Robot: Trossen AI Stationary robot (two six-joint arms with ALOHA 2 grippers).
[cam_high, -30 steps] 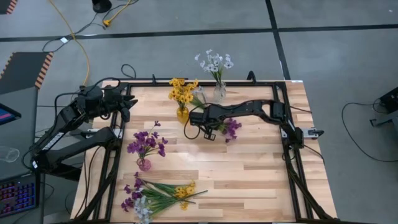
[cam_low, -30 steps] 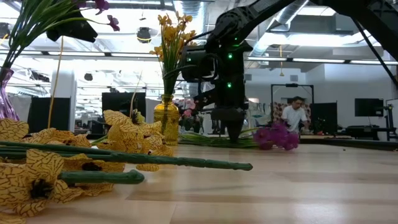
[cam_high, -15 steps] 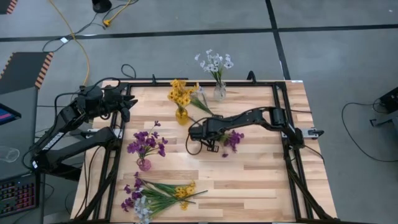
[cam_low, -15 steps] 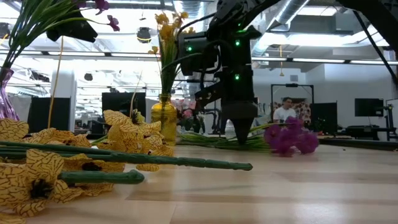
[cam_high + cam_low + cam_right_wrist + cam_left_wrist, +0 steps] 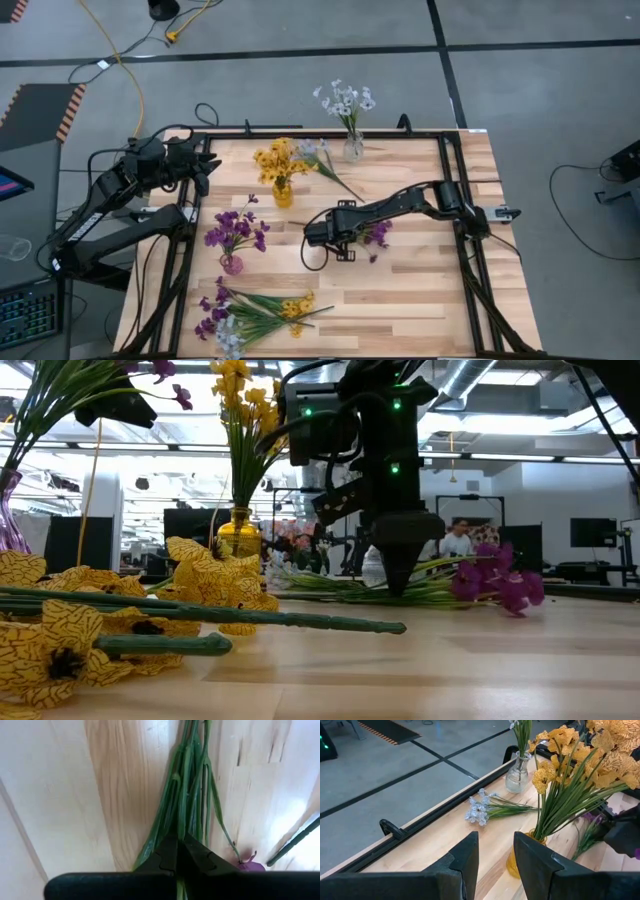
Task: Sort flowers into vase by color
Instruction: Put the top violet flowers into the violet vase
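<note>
Stems of a purple flower spray (image 5: 374, 233) sit clamped between the fingertips of the right gripper (image 5: 313, 236), just right of centre in the high view — the blossoms trail off to the gripper's right, low over the wooden table (image 5: 420, 290). In the right wrist view the two dark fingers (image 5: 170, 856) meet tightly on the bundle of green stems (image 5: 186, 795), which runs straight away from them over the pale boards. The low view shows the same gripper (image 5: 398, 582) pointing down with its tip at the tabletop and the purple blooms (image 5: 500, 582) to its right in the frame.

Up and to the left of it stands the yellow vase (image 5: 283, 192) with yellow flowers (image 5: 272, 158); a clear vase (image 5: 353, 148) of white flowers (image 5: 344, 99) is at the table's top edge, and a white spray (image 5: 318, 156) lies flat between them. A purple vase (image 5: 231, 264) with purple blooms (image 5: 236, 229) stands left of centre, and a mixed loose pile (image 5: 252, 313) lies at the lower left.

The left gripper (image 5: 205, 160) waits at the table's upper-left corner, fingers (image 5: 464, 862) parted a little and holding nothing.
</note>
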